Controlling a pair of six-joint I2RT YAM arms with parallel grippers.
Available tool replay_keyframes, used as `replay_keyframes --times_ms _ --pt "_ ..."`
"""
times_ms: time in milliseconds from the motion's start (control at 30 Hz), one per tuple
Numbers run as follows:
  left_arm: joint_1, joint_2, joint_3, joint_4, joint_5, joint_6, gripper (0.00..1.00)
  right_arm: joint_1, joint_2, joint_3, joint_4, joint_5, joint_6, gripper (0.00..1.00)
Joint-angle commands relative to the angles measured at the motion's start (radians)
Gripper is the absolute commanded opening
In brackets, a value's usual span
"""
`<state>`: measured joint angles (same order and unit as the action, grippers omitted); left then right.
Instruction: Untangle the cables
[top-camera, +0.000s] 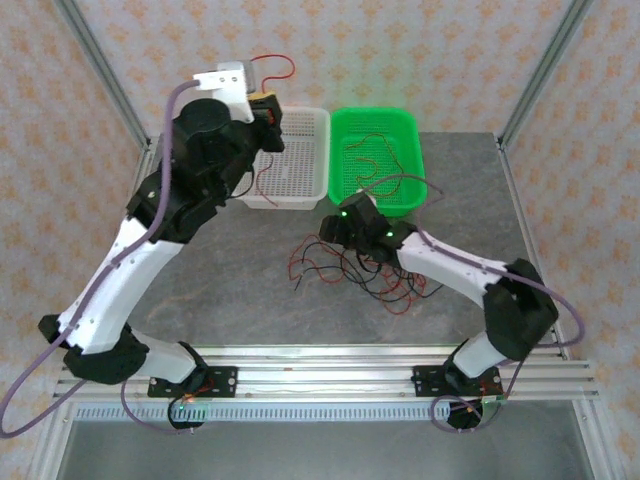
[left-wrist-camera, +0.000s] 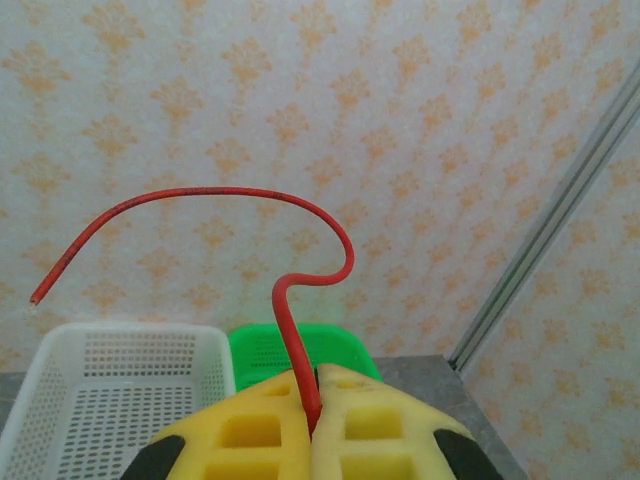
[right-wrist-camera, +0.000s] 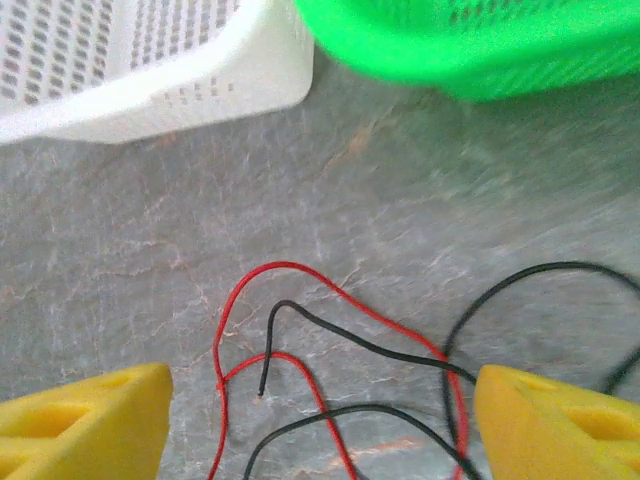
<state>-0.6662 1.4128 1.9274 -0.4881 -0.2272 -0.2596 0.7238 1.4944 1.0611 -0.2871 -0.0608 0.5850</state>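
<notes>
Left hand (left-wrist-camera: 312, 385) pinches one red cable (left-wrist-camera: 230, 191) curling toward 10 o'clock; right hand (right-wrist-camera: 322, 415) spread wide over the tangled cables (right-wrist-camera: 280, 266).

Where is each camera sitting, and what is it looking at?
Top external: high behind the left arm and right arm, looking down on table and cable pile.
Left wrist: held high, facing the wall; left gripper shut on red cable.
Right wrist: low, facing down at the cable pile; right gripper open.
Shared by all: white basket, green basket.
</notes>
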Motion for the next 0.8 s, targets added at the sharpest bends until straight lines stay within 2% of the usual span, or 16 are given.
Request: replay_keyframes --times_ms 0,233,400,533,767 --pt "0.008 0.058 0.025 0.100 0.073 0.013 0.00 0.005 -0.132 0.008 -0.144 0.160 -0.062 0.78" --pt "0.008 0.201 0.058 0.309 0.191 0.025 0.00 0.005 -0.469 -0.121 -0.189 0.226 -0.051 0.78" --pt "0.008 0.276 -0.021 0.550 0.238 0.075 0.00 0.005 -0.642 -0.207 -0.214 0.210 -0.001 0.78" --pt "0.008 0.369 -0.030 0.675 0.221 0.120 0.00 0.005 -0.736 -0.289 -0.223 0.207 0.040 0.78" --pt "0.013 0.629 0.052 0.705 0.245 0.092 0.00 0.005 -0.807 -0.377 -0.250 0.223 0.086 0.77"
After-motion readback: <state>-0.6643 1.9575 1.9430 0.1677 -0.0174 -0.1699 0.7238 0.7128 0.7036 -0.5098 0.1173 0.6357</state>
